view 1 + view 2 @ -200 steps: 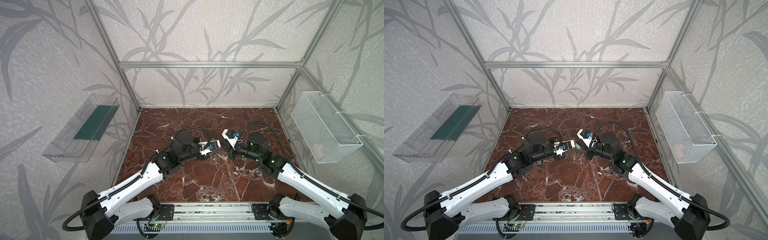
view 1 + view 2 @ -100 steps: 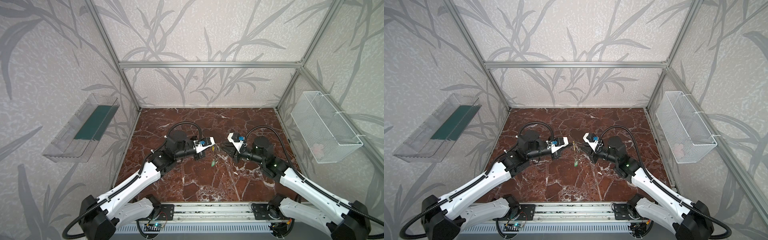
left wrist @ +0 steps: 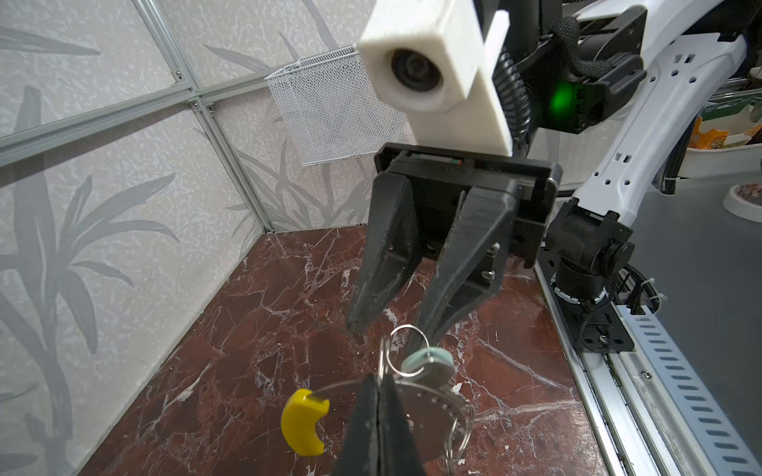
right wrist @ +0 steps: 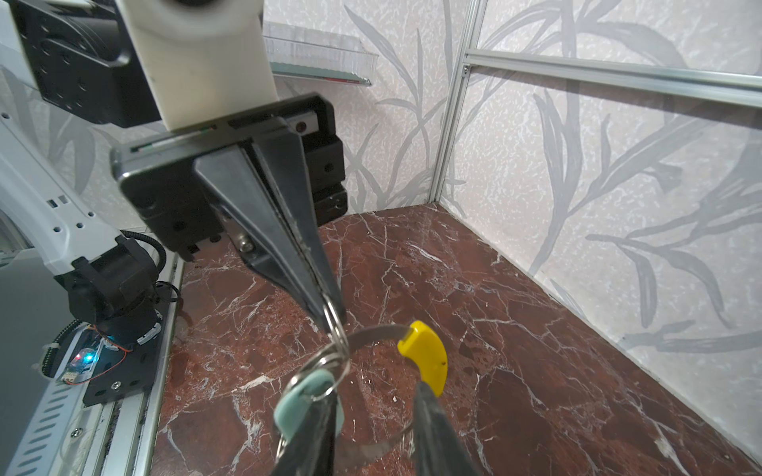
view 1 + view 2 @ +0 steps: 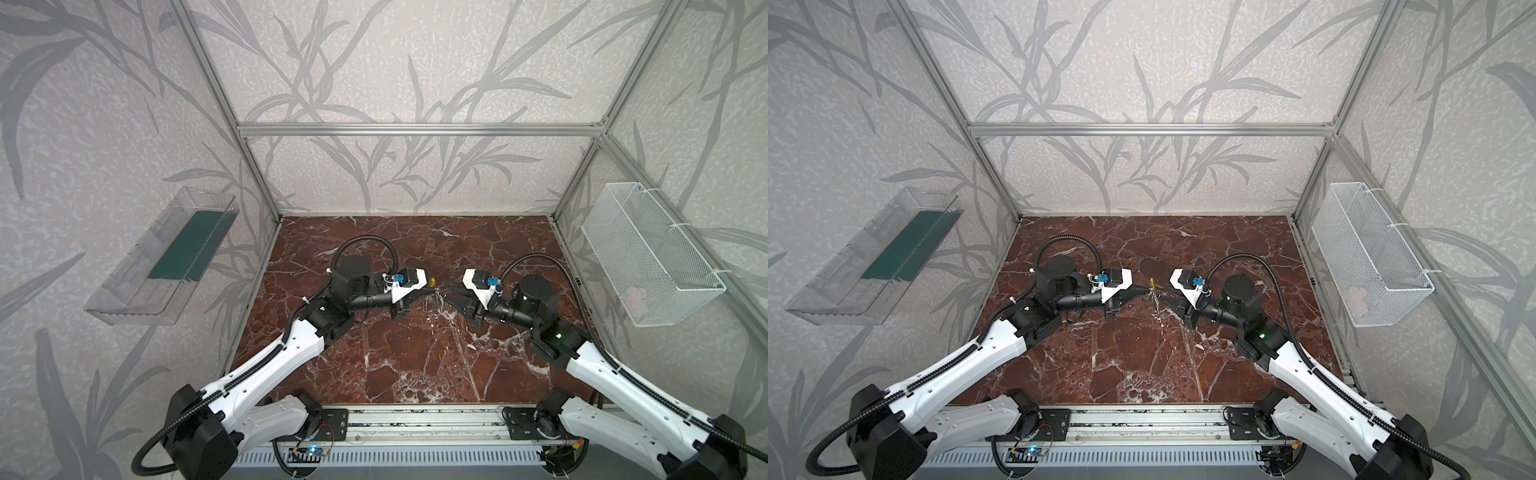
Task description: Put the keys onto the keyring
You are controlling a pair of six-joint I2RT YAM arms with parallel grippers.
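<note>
The keyring point(image 3: 433, 393) is a thin grey hoop with holes and a yellow segment point(image 3: 303, 420). It hangs above the marble floor, and my left gripper point(image 3: 377, 381) is shut on its band. A pale-green key point(image 3: 429, 358) with a grey metal part hangs from the hoop by small wire rings point(image 3: 406, 338). My right gripper point(image 4: 373, 391) faces the left one, open. One finger lies against the pale-green key point(image 4: 299, 402) and the other finger sits just under the yellow segment point(image 4: 426, 354). The hoop's band point(image 4: 373, 331) passes between them. In both top views the two grippers point(image 5: 432, 293) point(image 5: 1163, 297) nearly touch mid-table.
A white wire basket point(image 5: 648, 253) hangs on the right wall. A clear plastic tray point(image 5: 166, 257) with a green liner hangs on the left wall. The red marble floor point(image 5: 415, 357) spreads below both arms, with the aluminium rail point(image 5: 415, 419) along the front.
My right gripper has gone from shut to open. Both arms stayed close together, with the left still holding the hoop.
</note>
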